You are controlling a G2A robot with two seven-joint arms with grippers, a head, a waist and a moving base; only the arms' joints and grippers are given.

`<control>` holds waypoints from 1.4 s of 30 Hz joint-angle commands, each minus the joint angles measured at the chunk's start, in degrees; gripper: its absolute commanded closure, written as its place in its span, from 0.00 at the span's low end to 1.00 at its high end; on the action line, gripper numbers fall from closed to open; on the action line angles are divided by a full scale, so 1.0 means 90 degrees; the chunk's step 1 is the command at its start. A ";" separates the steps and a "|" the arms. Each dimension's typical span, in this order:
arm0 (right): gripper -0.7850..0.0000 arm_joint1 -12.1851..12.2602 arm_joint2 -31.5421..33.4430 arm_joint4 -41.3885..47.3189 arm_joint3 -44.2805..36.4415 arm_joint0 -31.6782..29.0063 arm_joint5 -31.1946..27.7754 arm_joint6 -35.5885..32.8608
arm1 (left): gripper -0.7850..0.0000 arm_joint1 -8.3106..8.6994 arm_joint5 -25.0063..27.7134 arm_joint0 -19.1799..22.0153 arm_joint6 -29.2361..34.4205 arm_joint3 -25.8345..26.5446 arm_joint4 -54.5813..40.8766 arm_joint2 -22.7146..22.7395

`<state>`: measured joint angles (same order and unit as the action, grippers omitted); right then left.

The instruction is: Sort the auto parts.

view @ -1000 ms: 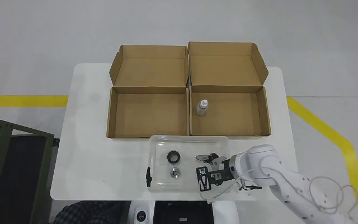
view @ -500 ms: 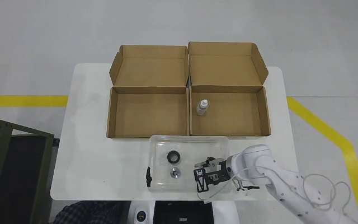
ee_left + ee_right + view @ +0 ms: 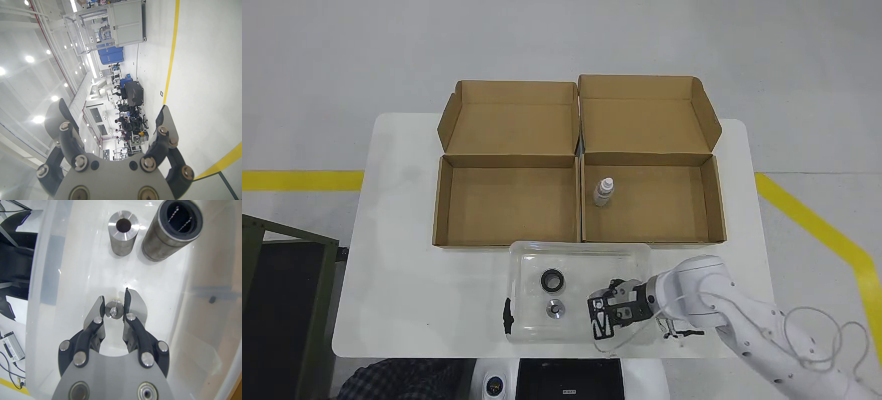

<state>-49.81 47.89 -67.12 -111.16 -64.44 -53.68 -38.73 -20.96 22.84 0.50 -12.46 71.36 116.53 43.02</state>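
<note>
right claw (image 3: 114, 292) | you had it clenched on the small round part (image 3: 114, 311), pads on opposite sides of its rim, stud axis pointing up at the wrist | part inside the clear tray (image 3: 47, 275), apart from steel sleeve (image 3: 122, 236) and bigger bearing (image 3: 170, 232) | left claw (image 3: 112, 103) released, away from the bench; right arm nearer

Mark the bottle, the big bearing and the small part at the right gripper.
bottle (image 3: 602, 192): top view, on its body.
big bearing (image 3: 161, 243): right wrist view, on its steel side wall.
small part (image 3: 114, 311): right wrist view, on its round top face.
</note>
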 commanded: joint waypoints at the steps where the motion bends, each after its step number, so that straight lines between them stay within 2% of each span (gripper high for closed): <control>1: 1.00 0.0005 0.0083 0.0117 0.0002 -0.0019 0.0069 0.0189 | 0.00 0.0000 0.0000 0.0000 0.0000 0.0000 0.0000 0.0000; 15: 1.00 0.0086 0.1009 0.0424 0.0164 -0.0586 0.1009 0.2061 | 0.00 0.0000 0.0000 0.0000 0.0000 0.0000 0.0000 0.0000; 23: 1.00 0.0092 0.1501 0.0714 0.0254 -0.0874 0.1197 0.3390 | 0.00 0.0000 0.0000 0.0000 0.0000 0.0000 0.0000 0.0000; 35: 1.00 0.0055 0.2110 0.0516 0.0325 -0.1041 0.1884 0.4473 | 0.00 0.0000 0.0000 0.0000 0.0000 0.0000 0.0000 0.0000; 42: 1.00 0.0038 0.2356 0.0381 0.0280 -0.1079 0.1830 0.4914 | 0.00 0.0000 0.0000 0.0000 0.0000 0.0000 0.0000 0.0000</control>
<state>-49.47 68.85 -63.57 -108.49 -74.18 -37.05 5.39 -20.96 22.84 0.50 -12.46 71.36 116.53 43.02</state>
